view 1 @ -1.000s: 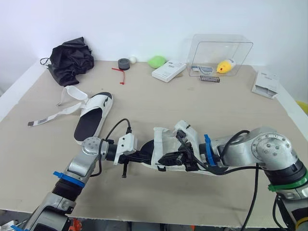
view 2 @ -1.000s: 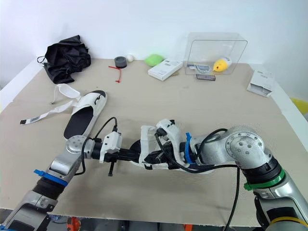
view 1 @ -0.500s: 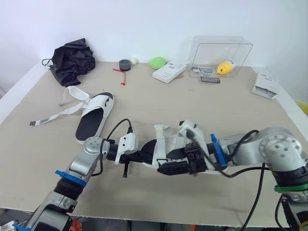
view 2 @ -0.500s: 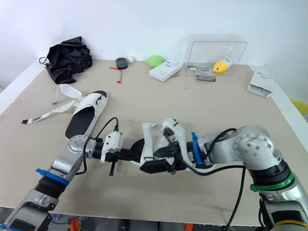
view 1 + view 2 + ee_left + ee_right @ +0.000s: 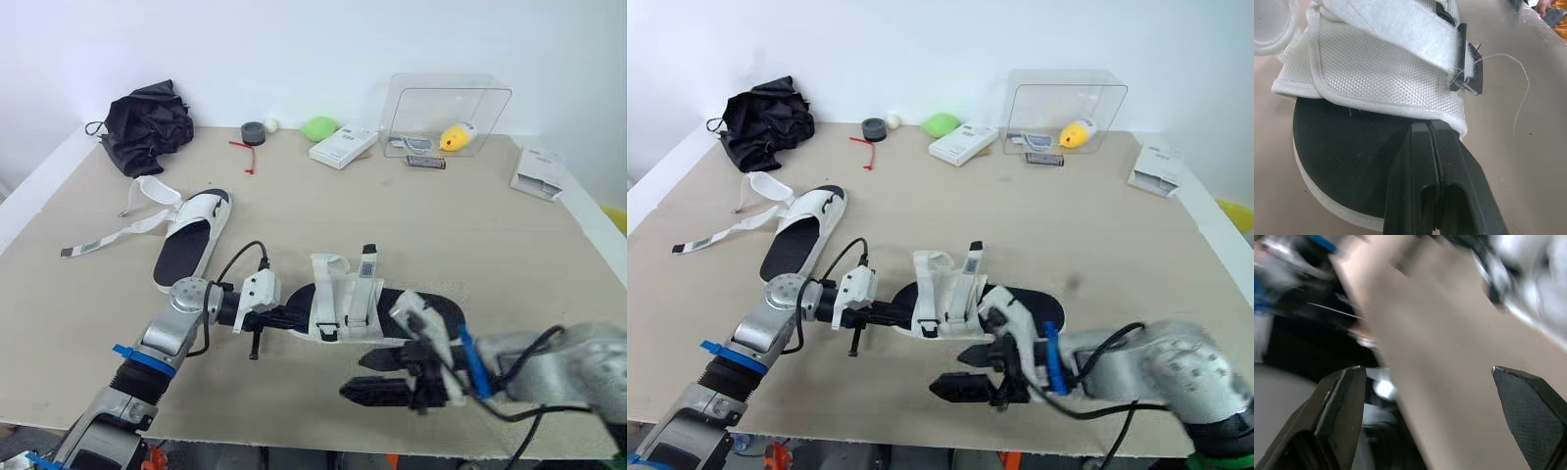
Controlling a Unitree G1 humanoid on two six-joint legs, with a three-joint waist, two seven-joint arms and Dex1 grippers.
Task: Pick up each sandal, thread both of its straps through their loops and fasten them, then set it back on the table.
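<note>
A sandal (image 5: 345, 304) with a black sole and white straps lies near the table's middle front; both straps lie folded across it. My left gripper (image 5: 296, 318) is shut, and its tip rests on the black sole (image 5: 1352, 147) just under the strap and buckle (image 5: 1469, 73). My right gripper (image 5: 367, 377) hovers open close to the front edge, a little in front of the sandal and apart from it, its fingers (image 5: 1347, 401) spread wide. A second sandal (image 5: 191, 243) lies at the left with its straps (image 5: 108, 232) loose on the table.
A black bag (image 5: 147, 122) sits at the back left. Along the back are a tape roll (image 5: 253, 130), a green object (image 5: 318, 126), a white box (image 5: 343, 147) and a clear container (image 5: 446, 113) with a yellow toy. A white packet (image 5: 539, 172) lies at the right.
My right gripper has let go of the sandal's strap, opened wide and drawn back toward the front edge. The left gripper has stayed at the sole.
</note>
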